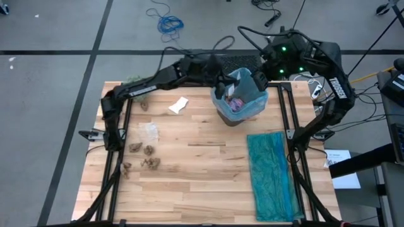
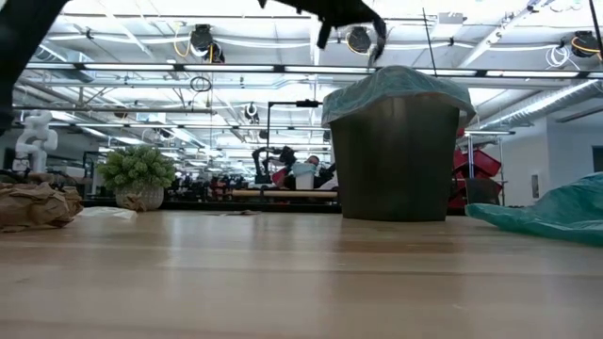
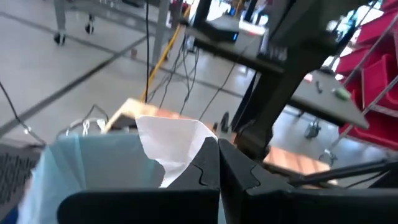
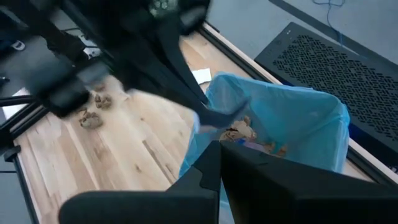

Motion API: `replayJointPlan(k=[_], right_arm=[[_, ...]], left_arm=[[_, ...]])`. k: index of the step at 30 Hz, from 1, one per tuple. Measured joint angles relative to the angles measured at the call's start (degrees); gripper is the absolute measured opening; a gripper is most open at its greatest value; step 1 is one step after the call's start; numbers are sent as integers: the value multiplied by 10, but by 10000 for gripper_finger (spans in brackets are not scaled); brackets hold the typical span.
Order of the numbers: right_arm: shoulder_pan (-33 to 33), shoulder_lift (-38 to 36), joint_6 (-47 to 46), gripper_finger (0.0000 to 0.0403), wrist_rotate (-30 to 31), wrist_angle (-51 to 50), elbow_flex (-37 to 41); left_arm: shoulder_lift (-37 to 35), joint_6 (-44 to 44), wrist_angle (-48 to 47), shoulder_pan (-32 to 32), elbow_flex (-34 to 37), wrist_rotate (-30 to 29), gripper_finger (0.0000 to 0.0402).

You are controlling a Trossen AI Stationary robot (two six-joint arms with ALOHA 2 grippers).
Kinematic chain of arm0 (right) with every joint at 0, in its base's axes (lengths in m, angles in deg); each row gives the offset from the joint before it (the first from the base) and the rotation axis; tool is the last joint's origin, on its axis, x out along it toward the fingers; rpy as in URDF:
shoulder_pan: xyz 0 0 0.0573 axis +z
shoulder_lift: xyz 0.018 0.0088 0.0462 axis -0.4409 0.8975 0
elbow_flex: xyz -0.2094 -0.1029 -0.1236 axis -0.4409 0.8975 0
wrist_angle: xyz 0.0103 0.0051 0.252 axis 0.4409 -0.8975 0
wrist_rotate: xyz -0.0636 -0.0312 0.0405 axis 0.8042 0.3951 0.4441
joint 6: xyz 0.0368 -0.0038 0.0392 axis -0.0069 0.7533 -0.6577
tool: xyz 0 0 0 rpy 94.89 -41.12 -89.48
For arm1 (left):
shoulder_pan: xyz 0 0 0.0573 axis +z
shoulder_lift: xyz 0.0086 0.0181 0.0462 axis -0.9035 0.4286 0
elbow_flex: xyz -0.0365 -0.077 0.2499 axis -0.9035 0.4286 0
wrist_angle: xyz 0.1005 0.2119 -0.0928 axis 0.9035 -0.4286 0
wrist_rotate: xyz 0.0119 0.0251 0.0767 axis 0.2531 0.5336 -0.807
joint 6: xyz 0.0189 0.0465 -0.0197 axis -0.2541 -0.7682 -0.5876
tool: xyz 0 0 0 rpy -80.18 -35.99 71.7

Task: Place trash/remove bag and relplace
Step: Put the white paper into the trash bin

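Note:
A dark bin (image 1: 240, 104) lined with the light sky-blue bag (image 4: 292, 124) stands at the table's far right of middle. Brown wads and a purple piece (image 4: 249, 138) lie inside it. My left gripper (image 3: 217, 167) reaches in from the left and is over the bin's left rim, shut on a white paper scrap. My right gripper (image 4: 217, 158) hangs shut over the bin's far right rim (image 1: 259, 79). More brown wads (image 1: 146, 154) and white paper (image 1: 178, 105) lie on the table's left half. My left gripper pinches the white paper scrap (image 3: 177, 140) between its two fingers, coming from the table's left and slanting down. The crumpled paper sticks out past the fingertips and is lifted clear above the bag's rim (image 3: 81, 158). My right gripper's shut fingertips stand well above the bag's rim (image 4: 196, 146).
A darker teal-green bag (image 1: 273, 176) lies flat along the table's right side. A green fuzzy plant (image 2: 138, 174) sits at the far left. A black perforated box (image 4: 348, 68) stands on the floor behind the bin. Bare wood (image 1: 202, 183) fills the near middle.

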Motion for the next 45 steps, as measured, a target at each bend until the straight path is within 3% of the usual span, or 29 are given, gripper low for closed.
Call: replayJointPlan(k=[10, 15, 19, 28, 33, 36, 41, 45], right_arm=[[0, 0, 2, 0, -1, 0, 0], [0, 0, 2, 0, -3, 0, 0], [0, 0, 3, 0, -3, 0, 0], [0, 0, 13, 0, -3, 0, 0], [0, 0, 14, 0, -4, 0, 0], [0, 0, 15, 0, -5, 0, 0], [0, 0, 17, 0, -21, 0, 0], [0, 0, 18, 0, -22, 0, 0]], left_arm=[[39, 14, -5, 0, 0, -1, 0], [38, 10, 2, 0, 0, -33, 4], [38, 13, 1, 2, 0, -16, 38], [36, 15, 0, 2, 0, -2, 153], [5, 15, -14, 3, 0, 0, 175], [-35, 14, -57, 9, 0, 0, 175], [-109, 8, -208, 29, 0, -16, 175], [-177, -27, -360, 42, 0, -86, 175]])
